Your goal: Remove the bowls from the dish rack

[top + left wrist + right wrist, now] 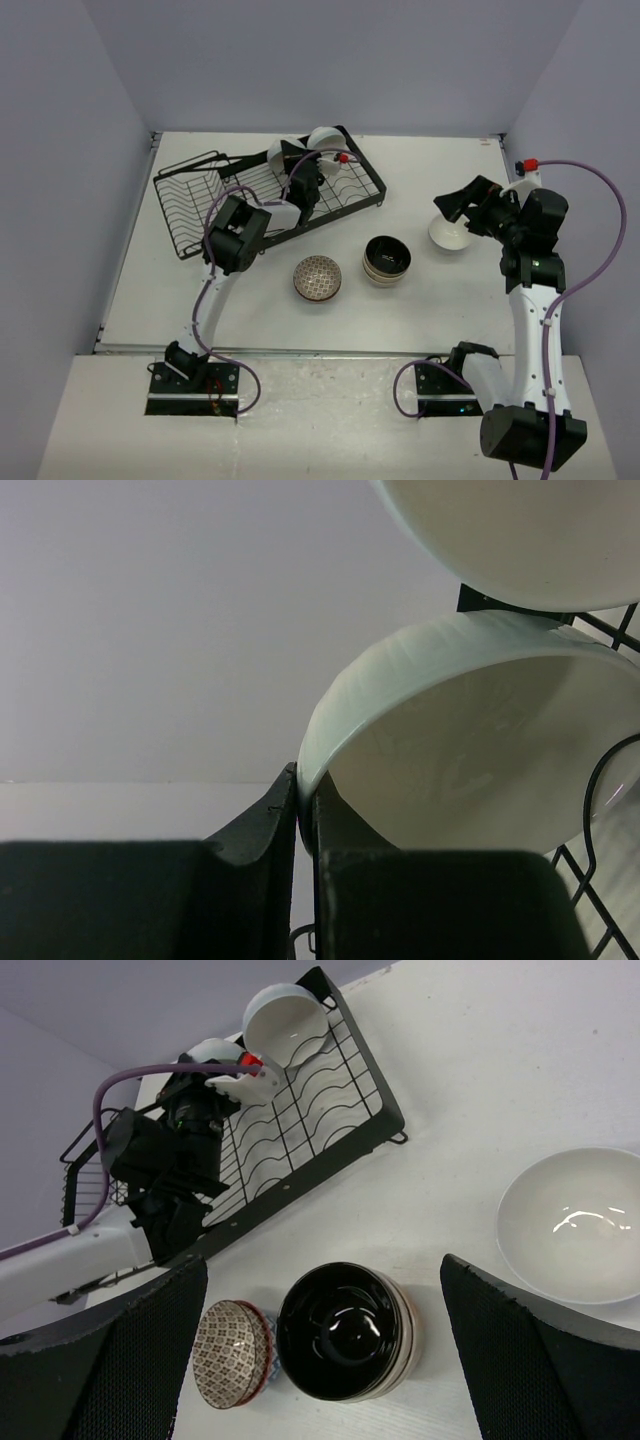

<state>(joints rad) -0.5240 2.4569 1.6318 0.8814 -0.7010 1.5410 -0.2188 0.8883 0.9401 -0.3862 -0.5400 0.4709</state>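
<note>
The black wire dish rack (200, 205) lies at the back left. My left gripper (299, 168) is shut on the rim of a white bowl (281, 154) standing on edge in it. Up close, one of the fingers (262, 815) presses outside the rim of this bowl (470, 750) and the other inside. A second white bowl (324, 138) (520, 530) stands just behind. My right gripper (456, 203) hangs open over the table, apart from a white bowl (449, 236) (575, 1225) set upright. Stacked dark-inside bowls (386, 260) (345, 1330) and a patterned bowl (317, 277) (232, 1353) rest mid-table.
Grey walls close the table in at the back and both sides. The rack's wire basket section (185, 185) takes the far left corner. The right arm's purple cable (600, 240) loops along the right side. The left arm (170, 1160) stretches across the rack.
</note>
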